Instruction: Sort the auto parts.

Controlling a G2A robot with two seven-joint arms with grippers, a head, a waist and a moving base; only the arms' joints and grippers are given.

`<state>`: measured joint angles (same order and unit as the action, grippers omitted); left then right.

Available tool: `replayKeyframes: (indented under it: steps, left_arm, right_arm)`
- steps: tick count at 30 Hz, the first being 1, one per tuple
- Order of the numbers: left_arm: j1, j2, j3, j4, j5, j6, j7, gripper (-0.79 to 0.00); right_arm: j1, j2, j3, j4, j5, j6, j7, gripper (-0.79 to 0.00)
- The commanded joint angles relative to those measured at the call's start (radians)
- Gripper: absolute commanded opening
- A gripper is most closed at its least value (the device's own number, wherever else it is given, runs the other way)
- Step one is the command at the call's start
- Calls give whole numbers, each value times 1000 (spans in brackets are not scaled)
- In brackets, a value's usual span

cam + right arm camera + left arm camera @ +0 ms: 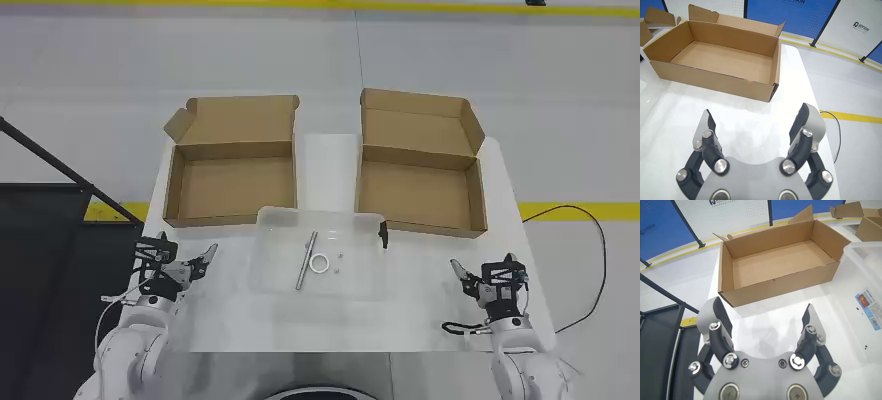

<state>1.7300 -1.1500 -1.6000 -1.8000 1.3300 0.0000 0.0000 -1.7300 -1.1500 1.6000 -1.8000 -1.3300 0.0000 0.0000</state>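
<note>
A clear plastic bin point(270, 220) sits at the table's middle front. Inside it lie a long metal rod point(306, 260), a white ring point(319, 264) and a few tiny parts point(340, 262); a small black part point(383, 234) rests at its right rim. Two brown cardboard boxes stand behind it, the left box point(232, 188) and the right box point(418, 192), both with bare bottoms. My left gripper point(208, 256) hovers open over the table's front left corner. My right gripper point(460, 275) is open near the front right, holding nothing.
The white table point(230, 320) ends close beside both grippers. A dark rack point(40, 270) stands off the left edge. A black cable point(590, 260) trails on the floor at the right. The bin's wall carries a label point(869, 308) in the left wrist view.
</note>
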Motion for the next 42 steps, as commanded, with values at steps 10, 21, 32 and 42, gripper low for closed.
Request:
replayKeyframes:
  steps: [10,21,32,42]
  left_arm:
    - [33,-4,-11,-36,8,15,57,0]
    - [73,-9,-16,-59,34,55,96,0]
    - [73,-9,-16,-59,34,55,96,0]
    - [73,-9,-16,-59,34,55,96,0]
  right_arm:
    - [25,10,36,-134,-74,-118,39,0]
    - [214,31,-47,-281,-33,-539,227,0]
    - [363,25,-204,-249,95,-647,374,0]
    - [363,25,-204,-249,95,-647,374,0]
